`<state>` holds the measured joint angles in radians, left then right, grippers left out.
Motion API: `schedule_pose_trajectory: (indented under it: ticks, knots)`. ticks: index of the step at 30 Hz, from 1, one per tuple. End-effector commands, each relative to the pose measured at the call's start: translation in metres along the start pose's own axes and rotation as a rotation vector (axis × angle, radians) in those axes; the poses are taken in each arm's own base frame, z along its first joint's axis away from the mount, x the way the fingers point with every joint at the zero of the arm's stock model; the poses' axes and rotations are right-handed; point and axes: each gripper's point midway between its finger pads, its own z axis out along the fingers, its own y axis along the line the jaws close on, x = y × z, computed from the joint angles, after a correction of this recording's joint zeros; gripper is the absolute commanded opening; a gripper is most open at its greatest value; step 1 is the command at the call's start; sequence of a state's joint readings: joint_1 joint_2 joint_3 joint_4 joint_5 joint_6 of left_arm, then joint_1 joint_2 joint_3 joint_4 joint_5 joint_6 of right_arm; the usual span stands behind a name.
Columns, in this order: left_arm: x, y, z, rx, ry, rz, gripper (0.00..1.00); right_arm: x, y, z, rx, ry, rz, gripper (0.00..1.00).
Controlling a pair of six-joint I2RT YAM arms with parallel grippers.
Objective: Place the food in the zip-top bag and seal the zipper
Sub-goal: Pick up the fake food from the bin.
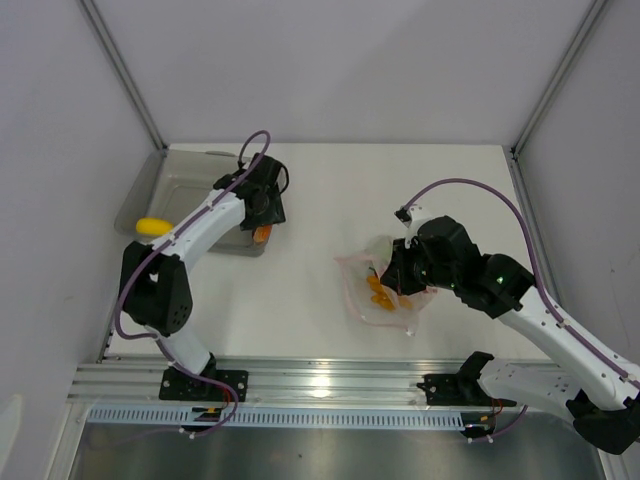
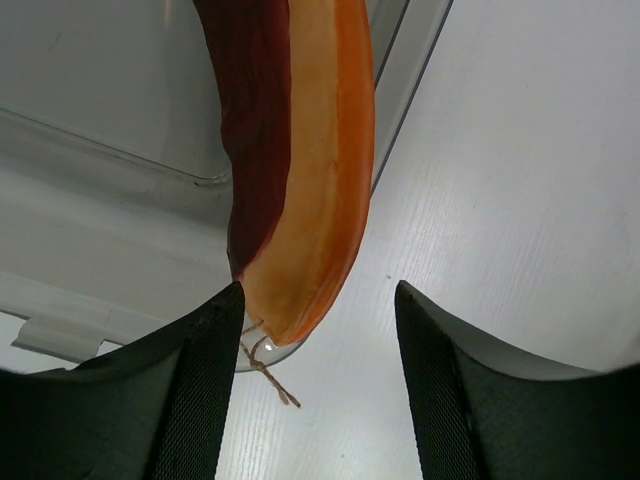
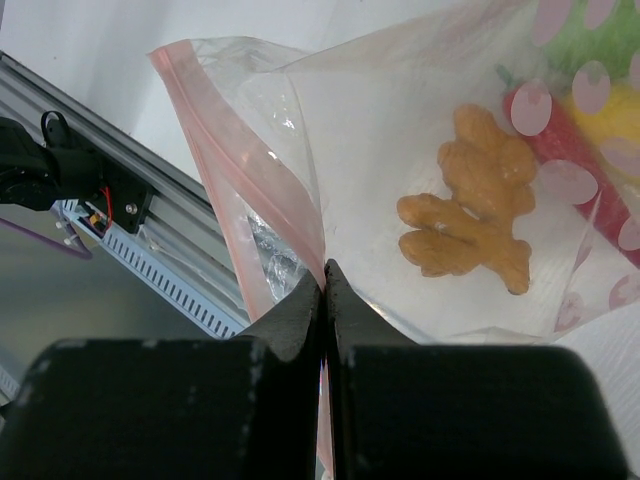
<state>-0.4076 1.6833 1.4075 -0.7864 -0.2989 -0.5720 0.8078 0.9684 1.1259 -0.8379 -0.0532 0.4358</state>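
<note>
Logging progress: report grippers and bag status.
Left gripper open around orange-red curved toy slice at grey translucent tray rim. Right gripper shut on pinkish-red zipper strip of clear zip-top bag. Orange-red slice not yet bagged; nothing blocking.

Robot lab enclosure, white panel walls (image 1: 330, 60), aluminium mounting rail (image 1: 330, 382), white tabletop (image 1: 330, 200)

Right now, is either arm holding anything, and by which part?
The right gripper pinches the zip-top bag by its zipper at the mouth. The left gripper is open around the orange-red slice, not gripping it.
</note>
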Motion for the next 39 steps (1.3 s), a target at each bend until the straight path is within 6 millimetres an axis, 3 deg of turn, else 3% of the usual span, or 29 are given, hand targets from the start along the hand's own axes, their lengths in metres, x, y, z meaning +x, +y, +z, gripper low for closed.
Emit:
schedule_pose_trajectory:
  ticks: [1, 11, 19, 24, 27, 32, 39]
  knots:
    - [-0.014, -0.016, -0.003, 0.049, -0.028, 0.014, 0.63, -0.007, 0.001, -0.003, 0.002, -0.038, -0.005, 0.00]
    - [-0.009, -0.021, 0.013, 0.042, 0.001, 0.013, 0.57, -0.006, 0.000, -0.002, 0.005, -0.033, -0.012, 0.00]
    - [-0.006, -0.025, 0.022, 0.045, 0.017, 0.015, 0.38, -0.007, -0.001, -0.004, 0.008, -0.036, -0.012, 0.00]
    - [-0.009, -0.022, 0.020, 0.032, 0.000, 0.012, 0.18, -0.008, -0.001, -0.003, 0.006, -0.040, -0.010, 0.00]
    - [-0.014, -0.018, 0.013, 0.029, -0.022, 0.007, 0.01, -0.007, 0.000, -0.003, 0.003, -0.035, -0.009, 0.00]
    - [-0.025, -0.006, -0.002, 0.019, -0.068, -0.005, 0.01, -0.009, 0.002, -0.001, -0.003, -0.034, -0.009, 0.00]
    - [-0.046, 0.003, -0.055, 0.096, -0.200, -0.031, 0.01, -0.014, 0.007, 0.001, -0.014, -0.035, -0.008, 0.00]
